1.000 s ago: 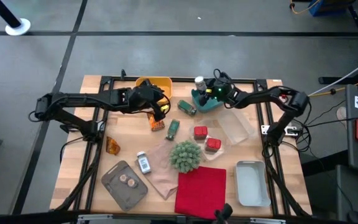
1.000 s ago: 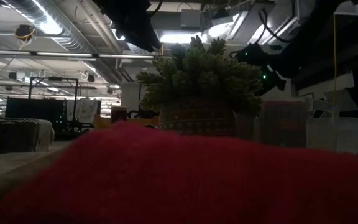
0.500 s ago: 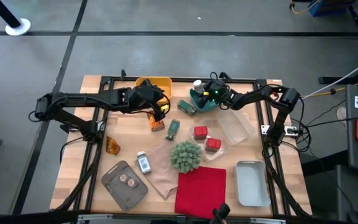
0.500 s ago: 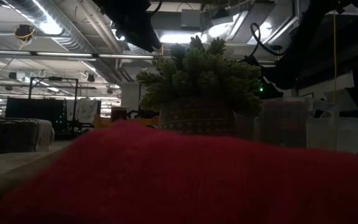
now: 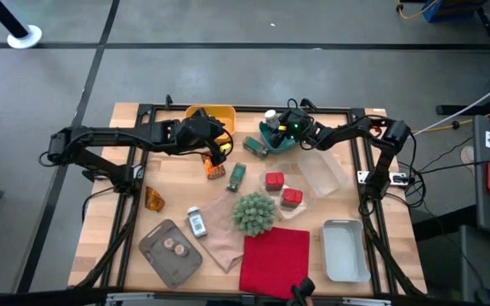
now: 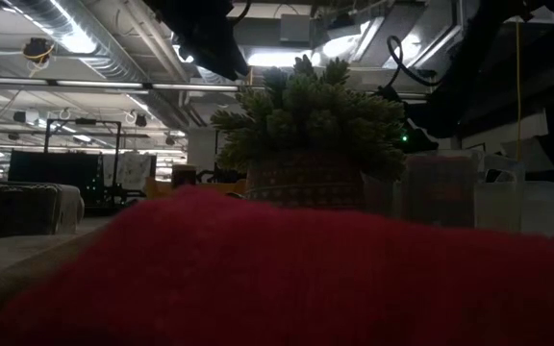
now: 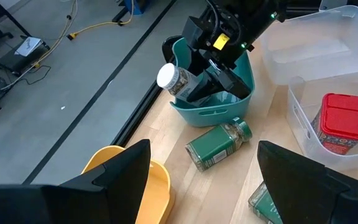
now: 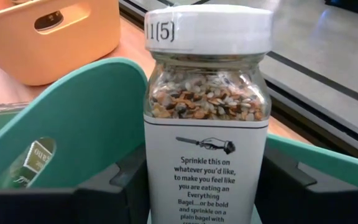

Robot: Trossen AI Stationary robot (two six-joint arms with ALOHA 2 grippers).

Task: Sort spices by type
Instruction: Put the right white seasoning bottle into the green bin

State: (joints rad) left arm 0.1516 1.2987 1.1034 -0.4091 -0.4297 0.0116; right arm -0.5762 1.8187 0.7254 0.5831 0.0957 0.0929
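From above, the wooden bench [image 5: 177, 200] carried the scattered spices. The right gripper [image 5: 277, 127] reached over a teal bin [image 5: 272, 138] at the far edge, its fingers closed on a white-capped jar [image 5: 270, 115]. Compared with a second ago, that arm's elbow had swung inward and the jar had moved slightly down; over the last half second nothing had moved. The left gripper [image 5: 215, 146] hovered beside a yellow bin [image 5: 213, 114], high above an orange-brown packet [image 5: 215, 169], in the same place as before. A green jar [image 5: 256, 147] lay next to the teal bin, another green jar [image 5: 236, 175] near the middle, and two red tins [image 5: 282, 189] by a clear tray [image 5: 323, 174]. A spiky plant ball [image 5: 254, 212] and red cloth [image 5: 275, 260] sat nearer the front.

At bench height, the red cloth [image 6: 258, 279] filled the foreground with the plant ball [image 6: 311, 125] behind it; the arms were dark shapes overhead, hard to separate.

From the left wrist, its own fingers [image 7: 98, 180] stood wide apart, holding nothing. Beyond them the right gripper [image 7: 207, 78] held the white-capped jar [image 7: 174, 79] tilted at the teal bin's [image 7: 213, 112] rim, with a green jar [image 7: 219, 143] lying on the wood in front.

From the right wrist, the jar [image 8: 207, 118] of mixed seasoning stood gripped between both fingers [image 8: 114, 183], over the teal bin [image 8: 73, 106].
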